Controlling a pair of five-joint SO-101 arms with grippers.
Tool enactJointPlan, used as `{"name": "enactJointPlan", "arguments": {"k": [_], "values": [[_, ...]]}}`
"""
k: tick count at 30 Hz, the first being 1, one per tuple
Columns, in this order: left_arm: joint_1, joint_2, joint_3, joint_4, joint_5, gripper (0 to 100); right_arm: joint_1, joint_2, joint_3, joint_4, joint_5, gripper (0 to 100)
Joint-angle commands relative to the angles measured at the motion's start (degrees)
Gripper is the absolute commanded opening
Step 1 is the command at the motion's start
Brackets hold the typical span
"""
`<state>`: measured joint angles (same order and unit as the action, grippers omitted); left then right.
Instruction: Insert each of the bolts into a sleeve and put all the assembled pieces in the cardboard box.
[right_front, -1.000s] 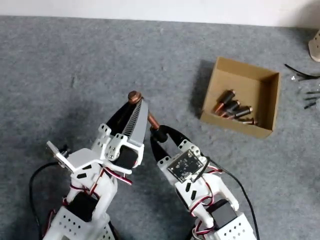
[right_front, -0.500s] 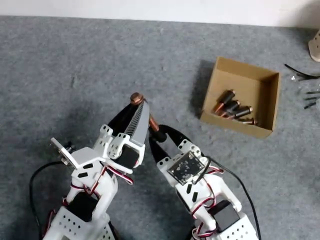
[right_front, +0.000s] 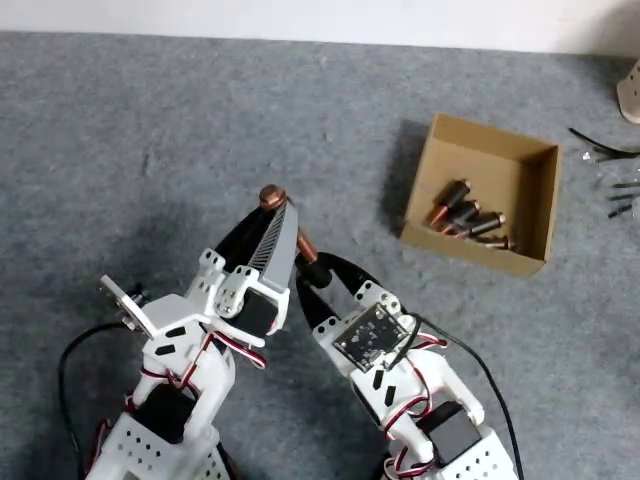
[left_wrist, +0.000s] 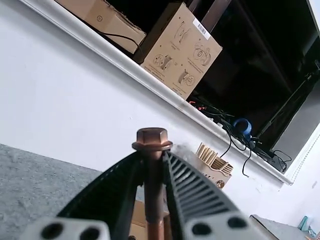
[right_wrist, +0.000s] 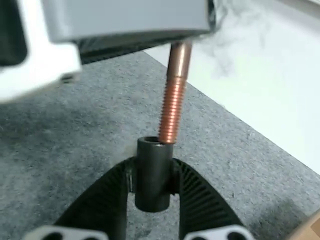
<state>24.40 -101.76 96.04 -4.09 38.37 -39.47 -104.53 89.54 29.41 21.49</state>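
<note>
My left gripper is shut on a copper bolt, whose hex head sticks out past the fingertips. In the right wrist view the bolt's threaded end meets the mouth of a black sleeve. My right gripper is shut on that sleeve, held above the grey table just right of the left gripper. The cardboard box stands at the right and holds several assembled bolt-and-sleeve pieces.
Grey carpet-like table surface spreads to the left and behind the grippers. Thin black cables and small parts lie at the right edge beyond the box. A white wall borders the far side.
The left gripper with the bolt shifted slightly toward the right gripper, and the right arm moved a little closer in; the bolt's tip now sits at the sleeve's opening.
</note>
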Motion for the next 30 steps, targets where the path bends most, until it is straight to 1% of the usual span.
{"name": "enactJointPlan", "arguments": {"k": [1,14,19,25,30], "values": [[-0.9,-0.5,1.2,-0.2,0.1,1,2.0,-1.0,-3.6,0.0,0.7,0.4],[-0.9,-0.4,1.2,-0.1,0.1,1,2.4,-1.0,-3.7,0.1,0.6,0.4],[-0.6,-0.4,1.2,1.8,0.1,1,2.4,-1.0,-6.9,1.6,0.4,0.4],[-0.6,-0.4,1.2,1.8,0.1,1,-2.7,-1.0,-9.4,4.4,0.7,0.4],[-0.6,-0.4,1.2,1.8,0.1,1,-3.0,-1.0,-9.4,4.4,0.7,0.4]]}}
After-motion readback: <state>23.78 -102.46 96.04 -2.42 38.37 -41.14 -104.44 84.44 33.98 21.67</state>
